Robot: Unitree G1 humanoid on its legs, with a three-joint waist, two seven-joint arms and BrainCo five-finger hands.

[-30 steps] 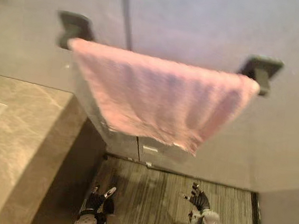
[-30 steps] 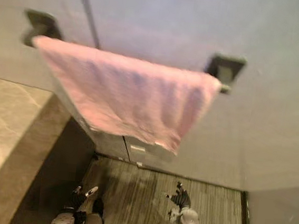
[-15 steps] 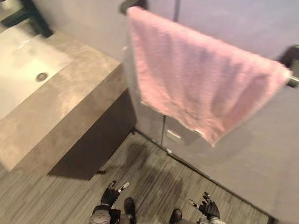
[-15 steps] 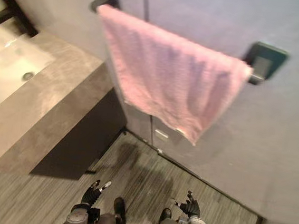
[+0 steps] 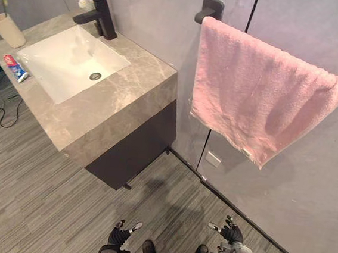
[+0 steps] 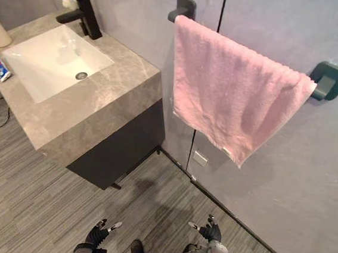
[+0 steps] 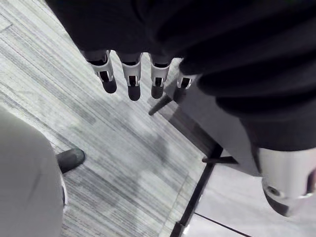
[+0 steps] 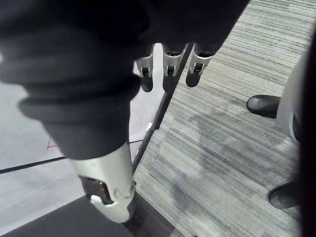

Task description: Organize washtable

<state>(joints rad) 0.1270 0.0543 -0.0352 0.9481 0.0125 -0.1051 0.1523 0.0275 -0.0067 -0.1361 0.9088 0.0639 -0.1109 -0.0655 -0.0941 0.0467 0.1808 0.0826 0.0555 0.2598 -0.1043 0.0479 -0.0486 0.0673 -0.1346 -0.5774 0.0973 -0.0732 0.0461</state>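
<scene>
Against the grey wall, the marble worktop (image 5: 120, 107) holds a white basin (image 5: 67, 63) with a black tap (image 5: 99, 13) behind it. A toothpaste tube (image 5: 14, 67) lies on the worktop just beside the basin, and a cream cup (image 5: 3, 28) stands near the tube. A pink towel (image 5: 261, 102) hangs over a black wall rail (image 5: 210, 9). Low over the striped floor (image 5: 31, 185), the left hand (image 5: 121, 234) and right hand (image 5: 229, 231) hang well apart from the worktop, fingers (image 7: 131, 81) straight and loose, holding nothing.
</scene>
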